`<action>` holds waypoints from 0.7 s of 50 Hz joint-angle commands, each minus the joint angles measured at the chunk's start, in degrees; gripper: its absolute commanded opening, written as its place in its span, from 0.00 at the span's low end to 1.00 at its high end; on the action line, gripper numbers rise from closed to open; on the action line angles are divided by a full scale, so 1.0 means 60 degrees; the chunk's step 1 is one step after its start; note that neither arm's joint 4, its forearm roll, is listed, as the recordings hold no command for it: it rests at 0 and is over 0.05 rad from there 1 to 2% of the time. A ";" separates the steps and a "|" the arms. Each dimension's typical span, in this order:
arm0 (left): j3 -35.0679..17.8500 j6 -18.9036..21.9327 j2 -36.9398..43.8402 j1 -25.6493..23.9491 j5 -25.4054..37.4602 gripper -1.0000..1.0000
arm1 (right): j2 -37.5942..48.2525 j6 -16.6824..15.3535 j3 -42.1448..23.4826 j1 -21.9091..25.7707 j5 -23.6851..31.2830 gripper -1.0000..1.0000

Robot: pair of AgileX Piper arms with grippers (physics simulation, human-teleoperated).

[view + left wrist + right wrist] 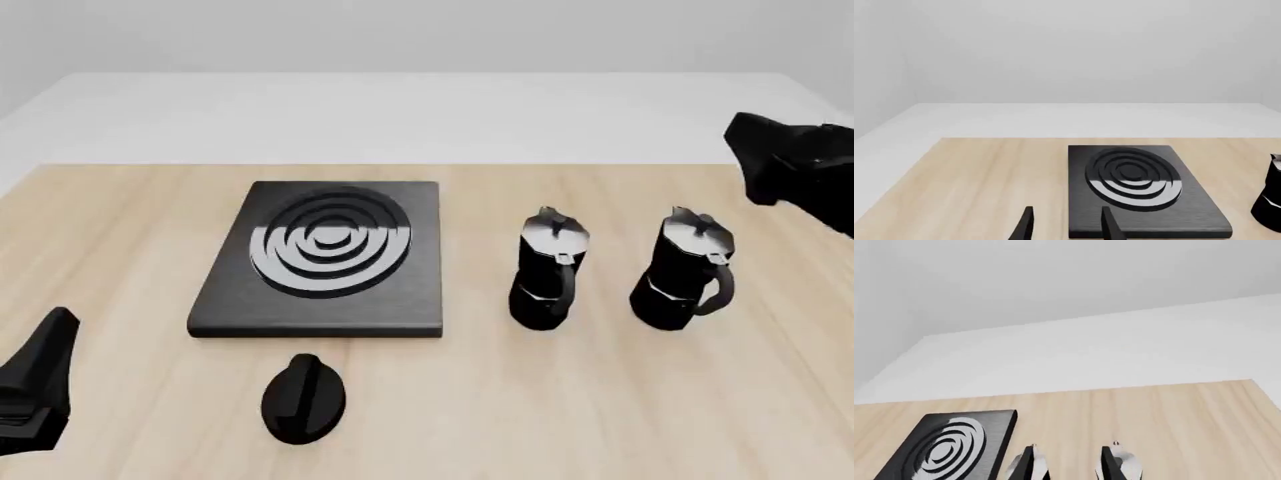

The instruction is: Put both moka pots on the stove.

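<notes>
Two black moka pots with silvery lids stand upright on the wooden table right of the stove (320, 262): the nearer pot (547, 272) and the farther-right pot (685, 272). The stove is a flat black slab with silver ring burners and nothing stands on it. In the left wrist view my left gripper (1067, 227) is open and empty, just short of the stove (1141, 192), with one pot (1271, 200) at the frame edge. My right gripper (1067, 464) is open above the pots; only their lids (1126, 466) show past its fingers.
A black oval knob (304, 398) lies on the table in front of the stove. The left arm (34, 395) sits low at the front left corner and the right arm (798, 165) hangs at the far right. A white surface runs behind the wooden table (534, 400).
</notes>
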 commanded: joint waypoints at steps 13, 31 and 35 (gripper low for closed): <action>0.0000 0.0003 -0.0001 0.0002 0.0000 1.00 | 0.2503 0.1160 0.0043 0.0962 -0.1065 1.00; 0.0000 0.0001 -0.0001 0.0001 0.0000 1.00 | 0.3268 0.0779 -0.0126 0.1456 -0.1067 1.00; 0.0000 -0.0002 0.0000 0.0001 0.0000 1.00 | 0.3497 0.0891 -0.0103 0.1578 -0.1169 1.00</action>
